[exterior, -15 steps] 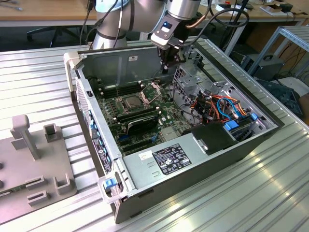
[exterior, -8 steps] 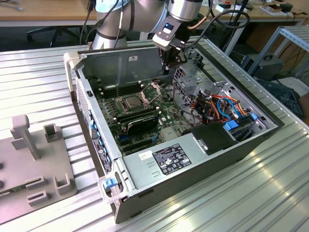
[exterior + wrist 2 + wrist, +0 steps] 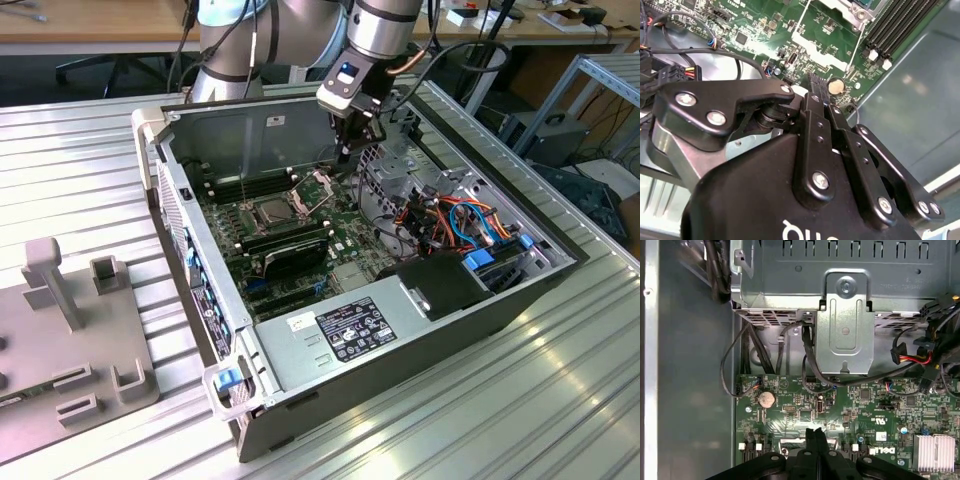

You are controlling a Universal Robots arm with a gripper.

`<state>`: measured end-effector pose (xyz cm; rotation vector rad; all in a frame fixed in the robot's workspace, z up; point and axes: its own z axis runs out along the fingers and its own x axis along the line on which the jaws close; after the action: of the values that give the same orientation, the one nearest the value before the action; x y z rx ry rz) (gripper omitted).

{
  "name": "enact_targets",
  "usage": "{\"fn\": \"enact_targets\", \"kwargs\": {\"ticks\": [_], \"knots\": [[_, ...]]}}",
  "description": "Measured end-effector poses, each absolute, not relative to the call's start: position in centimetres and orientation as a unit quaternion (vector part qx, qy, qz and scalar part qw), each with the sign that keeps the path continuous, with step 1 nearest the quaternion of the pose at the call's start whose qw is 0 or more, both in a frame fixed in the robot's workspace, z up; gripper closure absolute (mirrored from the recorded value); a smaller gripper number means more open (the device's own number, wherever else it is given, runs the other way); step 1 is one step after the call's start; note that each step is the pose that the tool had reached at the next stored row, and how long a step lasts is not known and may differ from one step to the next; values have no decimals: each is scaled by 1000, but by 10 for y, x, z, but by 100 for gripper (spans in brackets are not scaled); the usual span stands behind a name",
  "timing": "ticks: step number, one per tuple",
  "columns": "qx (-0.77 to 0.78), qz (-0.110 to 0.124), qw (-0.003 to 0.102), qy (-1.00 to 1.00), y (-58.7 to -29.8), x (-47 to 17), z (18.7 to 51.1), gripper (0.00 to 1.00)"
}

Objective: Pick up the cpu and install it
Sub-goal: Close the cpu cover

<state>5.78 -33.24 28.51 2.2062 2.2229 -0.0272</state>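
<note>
at the exterior view's left a grey fixture [image 3: 60,330] is sitting on the ribbed metal table [image 3: 90,150], well apart from the open computer case [image 3: 185,230], with bare table lying between them. inside the case's left wall, black memory sticks [image 3: 288,243] are lying just beside the metal-framed socket [image 3: 252,200]. a dull grey square that looks to be the cpu [image 3: 271,211] is resting flat within that frame, apart from the claw. further right the gripper [image 3: 345,155] is hanging over the green motherboard [image 3: 340,225] near the case's far wall. its fingers are pressing together with nothing visible between them in both wrist views [image 3: 815,87] [image 3: 815,432]. the tips are pointing at the board near a round coin cell [image 3: 766,399] and appear clear of it. a steel drive bracket [image 3: 845,325] is standing just past the board's edge, and black cables [image 3: 790,347] are looping across that gap and crowding it. a bare grey panel [image 3: 690,390] is running open along the board's other edge. at the exterior view's right, orange and blue cables [image 3: 455,215] are filling the case's corner, with open table lying beyond its rim.
</note>
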Motion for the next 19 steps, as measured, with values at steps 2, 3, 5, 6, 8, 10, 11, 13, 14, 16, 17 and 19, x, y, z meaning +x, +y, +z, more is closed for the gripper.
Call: {"fn": "enact_targets", "kwargs": {"ticks": [2, 3, 5, 6, 8, 10, 11, 13, 14, 16, 17, 19], "knots": [[704, -9, 5, 710, -332, 58, 283, 89], [704, -9, 5, 710, -332, 58, 283, 89], [704, -9, 5, 710, -332, 58, 283, 89], [704, -9, 5, 710, -332, 58, 283, 89], [704, -9, 5, 710, -332, 58, 283, 89], [704, -9, 5, 710, -332, 58, 283, 89], [704, -9, 5, 710, -332, 58, 283, 89], [704, -9, 5, 710, -332, 58, 283, 89], [704, -9, 5, 710, -332, 58, 283, 89], [704, -9, 5, 710, -332, 58, 283, 89], [704, -9, 5, 710, -332, 58, 283, 89], [704, -8, 5, 710, -332, 58, 282, 89]]}}
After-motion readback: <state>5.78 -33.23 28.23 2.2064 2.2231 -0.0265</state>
